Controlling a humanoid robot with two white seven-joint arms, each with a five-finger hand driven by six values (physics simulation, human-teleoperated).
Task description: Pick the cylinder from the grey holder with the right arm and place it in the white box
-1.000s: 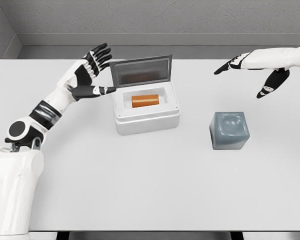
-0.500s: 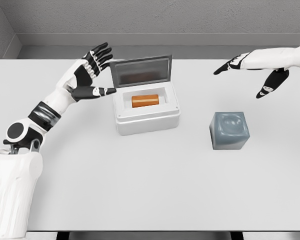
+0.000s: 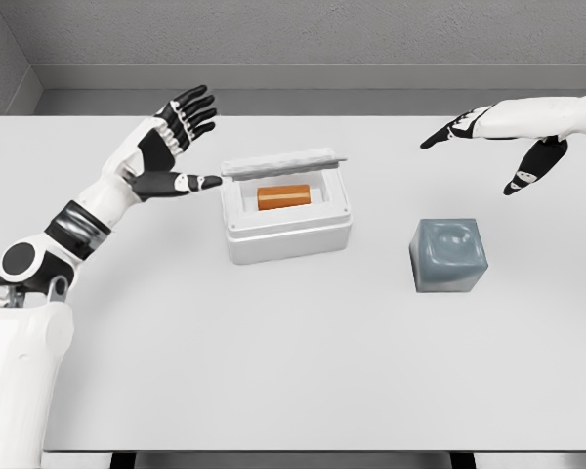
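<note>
One cylinder [image 3: 284, 196]; one white box [image 3: 287, 227]; one grey holder [image 3: 448, 255]

White desk [image 3: 303, 371] in a grey-walled simulated room
The desk fills most of the head view; beyond its far edge a darker grey floor strip [image 3: 322, 102] meets a textured grey back wall [image 3: 303, 29], a side wall [image 3: 0, 59] closes the left corner, under even, soft light

Right arm [image 3: 557, 115] cut off rightward
</note>
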